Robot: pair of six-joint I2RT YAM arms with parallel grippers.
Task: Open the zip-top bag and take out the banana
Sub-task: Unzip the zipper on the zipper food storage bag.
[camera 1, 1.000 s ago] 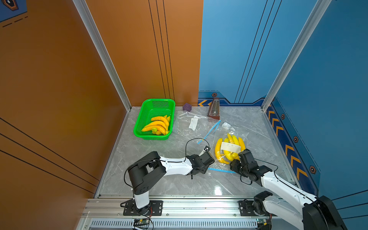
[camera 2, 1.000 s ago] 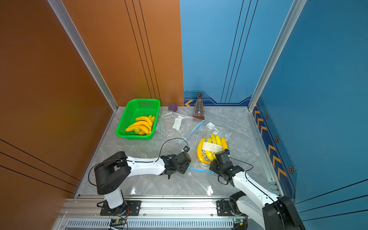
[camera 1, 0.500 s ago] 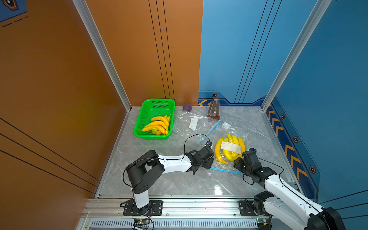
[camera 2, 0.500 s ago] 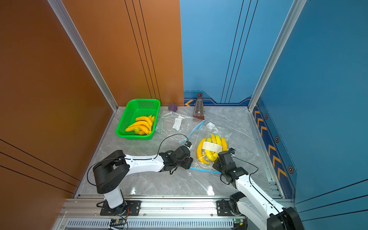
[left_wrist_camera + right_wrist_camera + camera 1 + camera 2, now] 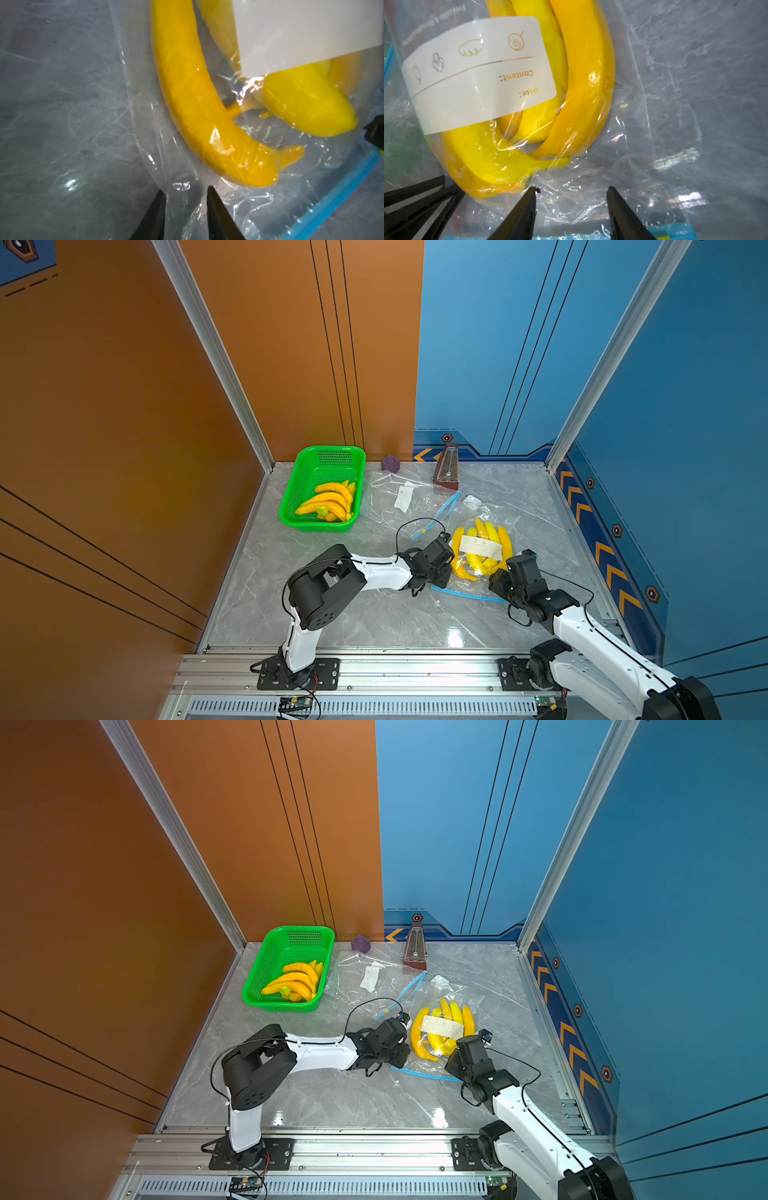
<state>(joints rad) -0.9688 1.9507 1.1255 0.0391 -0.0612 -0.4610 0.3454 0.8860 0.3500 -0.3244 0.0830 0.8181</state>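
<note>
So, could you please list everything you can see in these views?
table: one, grey marble, under everything
basket: one, green, far left corner
basket bananas: several, yellow-orange, inside the basket
cube: one, purple, by the back wall
metronome: one, brown, by the back wall
empty bag: one, clear, blue zip, mid-table
zip-top bag: one, clear, blue zip, between the grippers
bagged bananas: several, yellow, inside the zip-top bag
left gripper: one, black, jaws narrowly apart astride a bag fold
right gripper: one, black, open over the bag near its zip
</note>
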